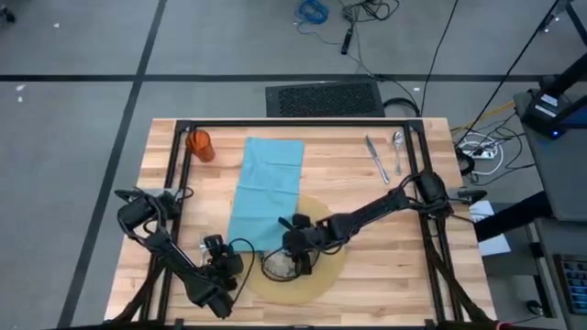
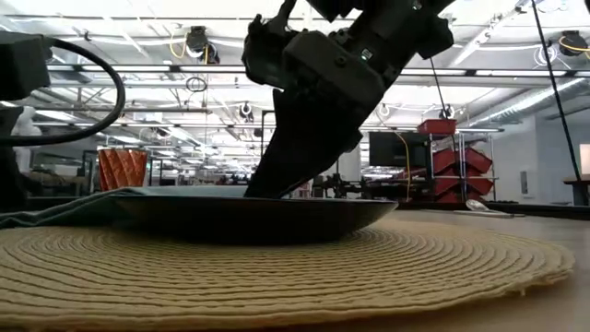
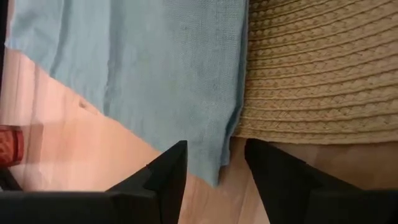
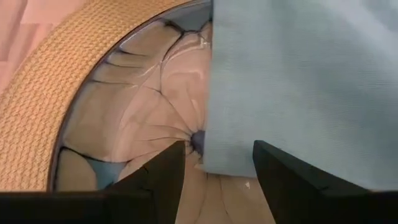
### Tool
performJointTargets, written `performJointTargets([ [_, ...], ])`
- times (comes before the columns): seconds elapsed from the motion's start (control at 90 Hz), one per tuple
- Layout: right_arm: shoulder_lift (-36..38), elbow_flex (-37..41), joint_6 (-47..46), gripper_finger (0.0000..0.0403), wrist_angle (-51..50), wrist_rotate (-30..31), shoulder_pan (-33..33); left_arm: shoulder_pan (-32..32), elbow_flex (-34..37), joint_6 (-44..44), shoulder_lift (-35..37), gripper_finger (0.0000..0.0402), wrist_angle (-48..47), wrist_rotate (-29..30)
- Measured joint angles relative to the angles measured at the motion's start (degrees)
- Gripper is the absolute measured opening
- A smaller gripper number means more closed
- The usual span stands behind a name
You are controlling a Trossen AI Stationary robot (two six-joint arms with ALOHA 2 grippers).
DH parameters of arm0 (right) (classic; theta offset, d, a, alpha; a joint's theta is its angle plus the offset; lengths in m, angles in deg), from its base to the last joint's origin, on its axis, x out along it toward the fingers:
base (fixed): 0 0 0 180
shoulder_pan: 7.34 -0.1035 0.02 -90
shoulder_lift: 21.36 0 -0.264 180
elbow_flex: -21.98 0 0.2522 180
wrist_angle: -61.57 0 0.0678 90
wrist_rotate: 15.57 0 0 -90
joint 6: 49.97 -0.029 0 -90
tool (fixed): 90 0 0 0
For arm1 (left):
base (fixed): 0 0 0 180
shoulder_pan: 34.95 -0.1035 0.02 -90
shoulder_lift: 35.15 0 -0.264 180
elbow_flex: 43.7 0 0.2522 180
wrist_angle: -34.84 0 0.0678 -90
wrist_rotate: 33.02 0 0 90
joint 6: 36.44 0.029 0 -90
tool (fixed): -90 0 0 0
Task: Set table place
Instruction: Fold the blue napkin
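Right gripper (image 1: 295, 257), fingers apart, over the plate (image 1: 280, 267) on the round mat (image 1: 332, 268), low centre of the high view. Napkin (image 1: 266, 188) edge lying over plate rim. Left gripper (image 1: 240, 263), also spread, just beside napkin corner. Cup (image 1: 200, 145) upper left; knife (image 1: 376, 159) and spoon (image 1: 397, 149) upper right, open table (image 1: 385, 252) between.

Teal napkin (image 3: 155, 68) spread on pale wooden table (image 3: 81, 149), one edge overlapping woven tan mat (image 3: 323, 68). Left gripper (image 3: 214, 163) just above napkin's corner, dark fingers (image 3: 168, 177) parted. Orange cup (image 3: 9, 144) at frame edge, beyond napkin.
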Motion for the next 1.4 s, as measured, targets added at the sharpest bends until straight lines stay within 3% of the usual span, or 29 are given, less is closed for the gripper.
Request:
performJointTargets([
  [0.4,-3.1,-0.3,-0.6,0.0119,1.6,0.4,-0.1,-2.1,0.0,4.3,0.1,0.0151,1.1,-2.3],
  [0.767,-2.0,-0.1,0.5,0.0008,0.6,0.2,-0.5,-2.3,-0.1,4.0,-0.1,0.0008,1.0,-2.8],
  [1.111,0.3,0.3,1.8,0.0001,-1.7,2.5,-0.7,-2.7,-9.5,-2.1,-0.2,0.0000,-15.1,6.0],
  [1.4,12.6,0.1,3.2,0.0000,-10.9,11.8,-0.5,-3.2,-18.6,-2.1,-0.2,0.0000,-25.2,11.6],
])
